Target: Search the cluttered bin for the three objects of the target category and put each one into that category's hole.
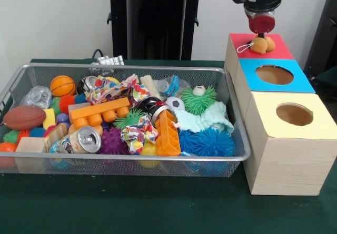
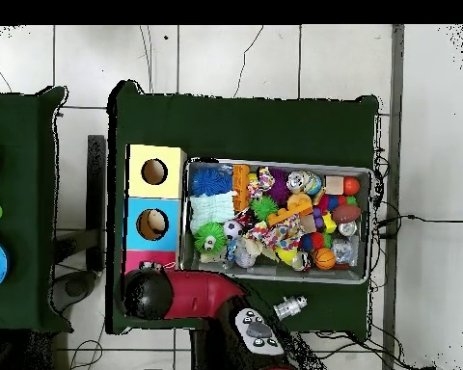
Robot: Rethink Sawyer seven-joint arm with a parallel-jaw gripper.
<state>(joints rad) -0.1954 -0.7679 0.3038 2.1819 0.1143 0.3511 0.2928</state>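
From the front, a table [image 1: 131, 207] draped in dark green cloth is seen before a pale wall. A wire bin [image 1: 121, 163] heaped with toys is placed on it, beside three wooden boxes: yellow [image 1: 292, 139], blue [image 1: 274, 75] and red [image 1: 276, 47] on top. The gripper [image 1: 261, 34] is lowered from above over the red box, closed, its tip against a small tan plush toy [image 1: 261, 45] resting on the lid. No writing can be read. From overhead, the table is shown on white floor tiles [image 2: 274, 58], a second green surface [image 2: 13, 193] at one side; the red arm [image 2: 192, 294] is stretched across to the red box, hiding the toy.
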